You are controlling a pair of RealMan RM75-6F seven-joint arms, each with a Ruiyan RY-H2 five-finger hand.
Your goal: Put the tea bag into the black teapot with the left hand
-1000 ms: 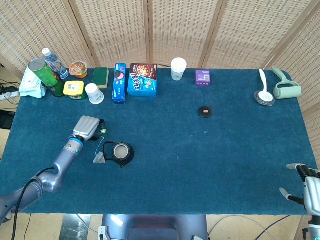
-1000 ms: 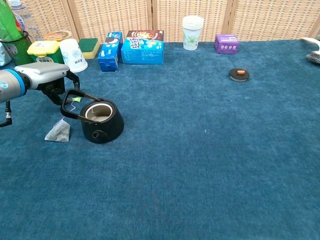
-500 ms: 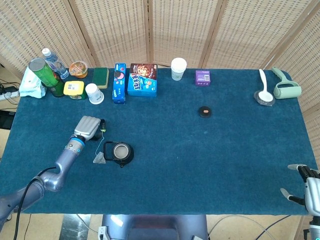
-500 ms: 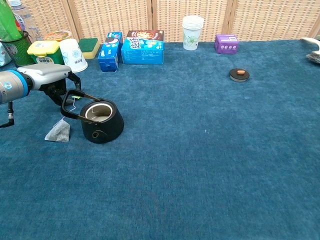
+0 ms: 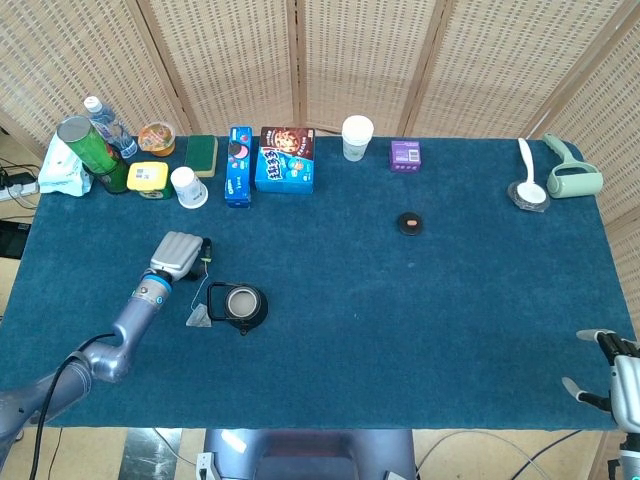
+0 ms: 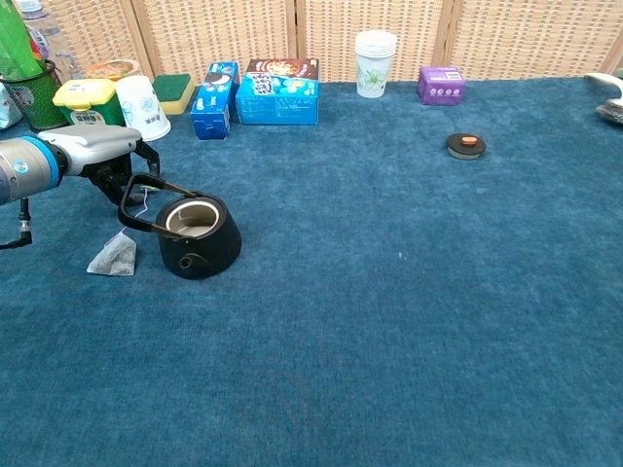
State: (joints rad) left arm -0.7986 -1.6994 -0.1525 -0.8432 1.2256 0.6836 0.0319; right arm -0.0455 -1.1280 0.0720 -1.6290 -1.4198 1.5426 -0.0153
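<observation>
The black teapot (image 5: 240, 303) (image 6: 198, 233) stands lidless on the blue cloth, its handle tipped toward my left hand. Just left of the pot lies the grey tea bag (image 5: 199, 317) (image 6: 114, 256), resting on the cloth. Its thin string runs up to my left hand (image 5: 178, 255) (image 6: 92, 154), which hovers behind the bag with fingers curled and seems to pinch the string's tag. My right hand (image 5: 620, 375) shows at the table's near right corner, fingers spread and holding nothing.
The pot's small round lid (image 5: 409, 222) (image 6: 466, 145) lies mid-table to the right. Along the back edge stand boxes (image 5: 285, 159), paper cups (image 5: 357, 137), a purple box (image 5: 405, 155) and bottles (image 5: 90, 150). A spoon and roller (image 5: 570, 178) sit far right.
My left hand has drifted slightly to the right; the tea bag and teapot have not moved. My right hand has barely moved at the frame's edge.
</observation>
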